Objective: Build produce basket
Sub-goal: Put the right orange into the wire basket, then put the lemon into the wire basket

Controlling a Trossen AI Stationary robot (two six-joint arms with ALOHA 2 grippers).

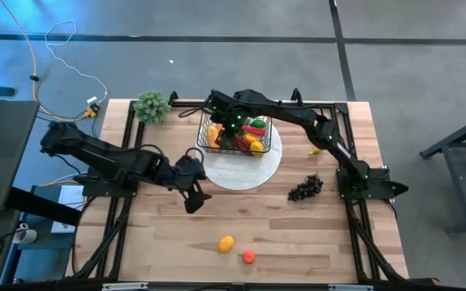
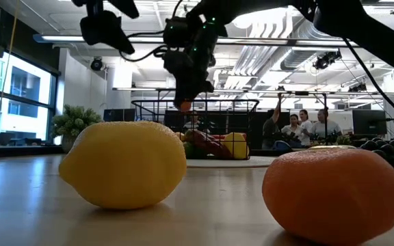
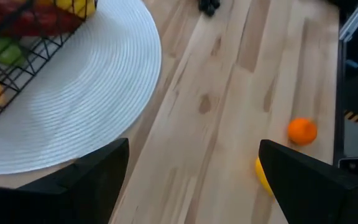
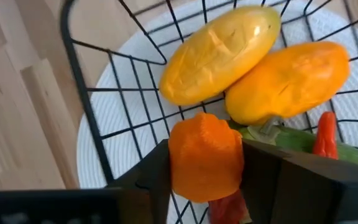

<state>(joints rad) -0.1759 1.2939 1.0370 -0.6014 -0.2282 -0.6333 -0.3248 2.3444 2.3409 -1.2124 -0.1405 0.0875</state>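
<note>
The black wire basket stands on a round white plate at the table's far middle, with yellow, orange, red and green produce inside. Over the basket's left end, my right gripper is shut on an orange carrot piece. In the low view the piece hangs above the basket. Just off the plate's near left rim, my left gripper stands open above bare table, touching nothing. A lemon and a small orange fruit lie near the front edge. Dark grapes and a banana lie right of the plate. My right gripper pinches the carrot piece by two opposite sides between its two fingers. The fingers come from above, pointing steeply down. The piece is lifted clear, above the basket's open top and the two yellow fruits inside.
A green leafy plant stands at the table's far left corner. The basket's rim rises under the right gripper. People stand in the room beyond the table. Bare wood lies between the plate and the two fruits at the front.
</note>
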